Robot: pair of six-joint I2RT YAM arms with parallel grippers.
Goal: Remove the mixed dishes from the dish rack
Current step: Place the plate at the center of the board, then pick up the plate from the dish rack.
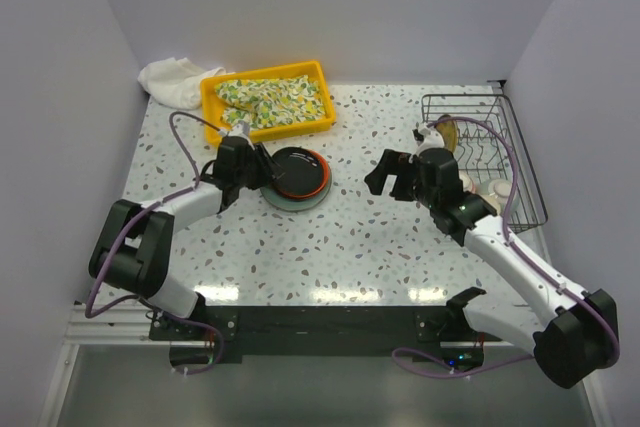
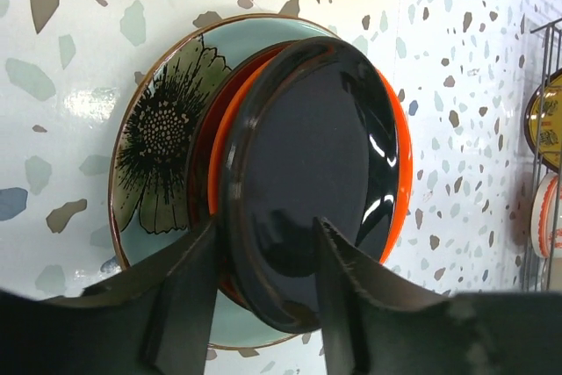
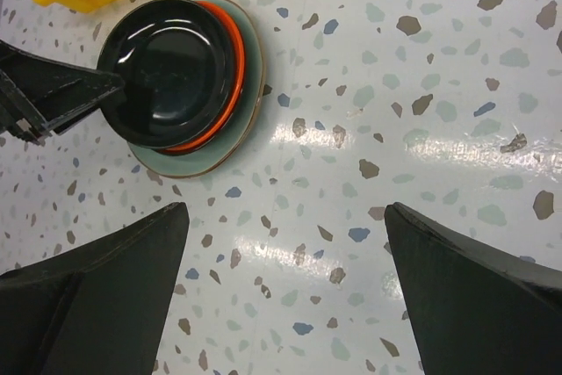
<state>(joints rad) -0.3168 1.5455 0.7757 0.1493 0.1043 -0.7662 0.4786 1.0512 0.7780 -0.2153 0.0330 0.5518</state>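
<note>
Beside the yellow tray [image 1: 212, 97], the bowl [image 2: 307, 155] sits on the plate [image 2: 158, 138], with the left gripper [image 2: 265, 243] parted loosely astride its rim. That gripper should lift straight up so neither finger drags the bowl. The right gripper [image 3: 285, 217], spread wide and empty, is free for the dish rack [image 1: 520, 157].

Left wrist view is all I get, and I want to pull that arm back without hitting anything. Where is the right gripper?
Observer: The right gripper hangs over the table, between the dish rack and the black-red bowl, with its jaws wide open and holding nothing.
Operator: What lies past my fingers, out of frame?
Observer: A yellow tray holding a floral cloth sits close beyond the left gripper, toward the back wall.
</note>
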